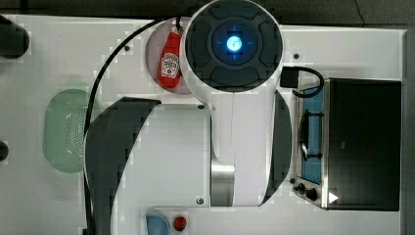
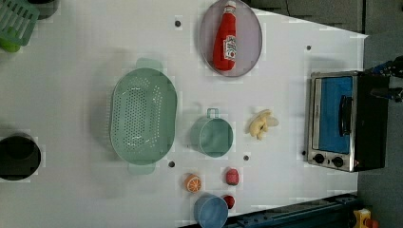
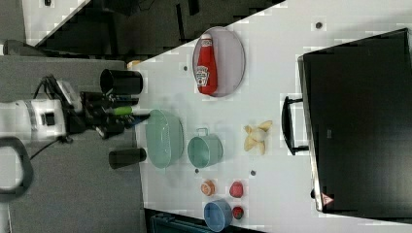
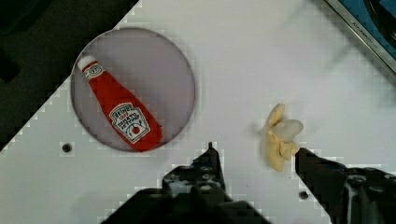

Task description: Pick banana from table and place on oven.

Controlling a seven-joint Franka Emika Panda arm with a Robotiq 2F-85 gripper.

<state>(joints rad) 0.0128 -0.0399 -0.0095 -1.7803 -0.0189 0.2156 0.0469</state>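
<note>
The banana (image 2: 261,124), half peeled, lies on the white table (image 2: 85,61) toward the right of the left view's centre, between the mint-green cup (image 2: 212,136) and the toaster oven (image 2: 345,121) at the right edge, apart from both. Above it in that view a ketchup bottle (image 2: 226,37) rests on a round grey plate (image 2: 249,42). The big green colander (image 2: 142,116) sits left of the cup. Low in the left view are an orange slice (image 2: 192,183), a red fruit (image 2: 232,176) and a blue cup (image 2: 210,211).

In the wrist view the gripper (image 4: 254,156) hangs above the table with its jaws spread wide and nothing between them; the banana (image 4: 279,136) sits just by one dark finger (image 4: 317,170). In the right view the oven's black top (image 3: 359,121) fills the right side, bare.
</note>
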